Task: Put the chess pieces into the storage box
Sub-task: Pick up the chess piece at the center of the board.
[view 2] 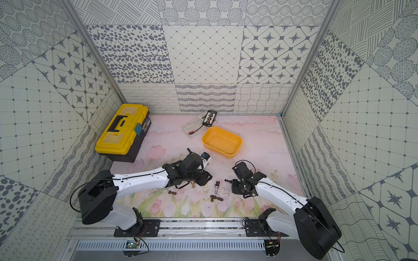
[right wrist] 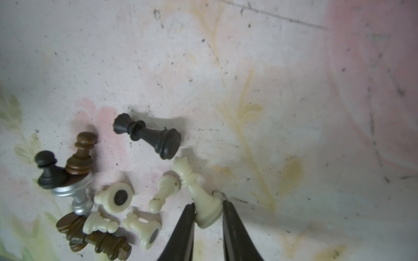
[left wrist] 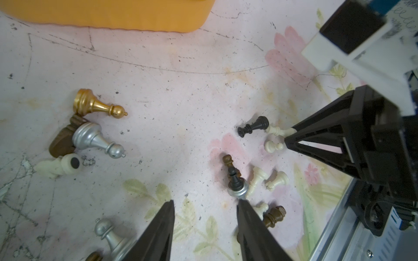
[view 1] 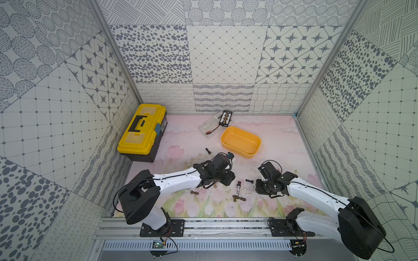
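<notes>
Several chess pieces [view 1: 239, 192] lie tipped over on the flowered mat between my two arms, and one black piece [view 1: 208, 151] lies apart nearer the storage box [view 1: 237, 153], the empty yellow-orange tray. In the right wrist view my right gripper [right wrist: 208, 204] is part open around the base of a white crowned piece [right wrist: 203, 198], whose head rests by a black piece [right wrist: 156, 137]. My left gripper [left wrist: 206, 202] stands open over bare mat, with a silver-based piece [left wrist: 237, 189] just off one fingertip. Gold [left wrist: 97, 105] and silver [left wrist: 97, 140] pieces lie farther off.
A large yellow toolbox [view 1: 141, 131] stands at the back left. A small black case with a row of gold pieces [view 1: 226, 117] rests on a plastic bag behind the tray. A metal rail [view 1: 203, 226] bounds the front edge.
</notes>
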